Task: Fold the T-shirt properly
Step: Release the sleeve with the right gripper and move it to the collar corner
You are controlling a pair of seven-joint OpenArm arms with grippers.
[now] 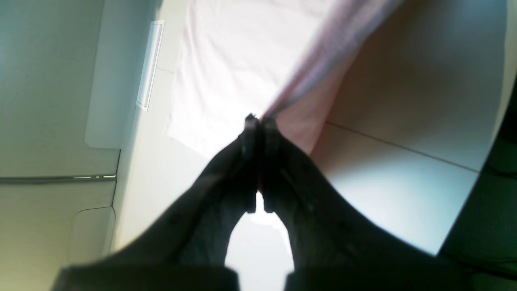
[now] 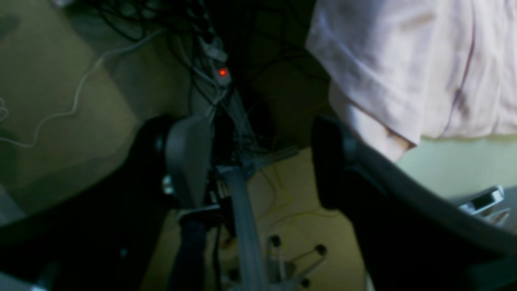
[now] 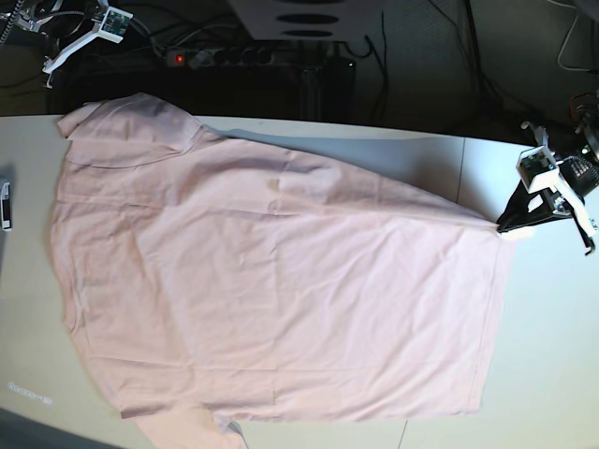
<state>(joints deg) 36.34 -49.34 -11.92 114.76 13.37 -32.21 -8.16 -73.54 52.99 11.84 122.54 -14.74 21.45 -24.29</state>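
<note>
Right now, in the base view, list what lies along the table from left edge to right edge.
Small white flat object at the table's left edge → large pale pink short-sleeved cotton T-shirt spread flat → left gripper, its jaws shut on the shirt's right edge → bare white table.

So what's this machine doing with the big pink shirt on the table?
It is a two-armed robot working on folding the T-shirt, which lies spread across the white table. The left gripper is shut on a corner of the shirt at the table's edge and holds that cloth lifted. The right gripper is open with nothing between its fingers, up beside the sleeve end. No fold shows yet.
</note>
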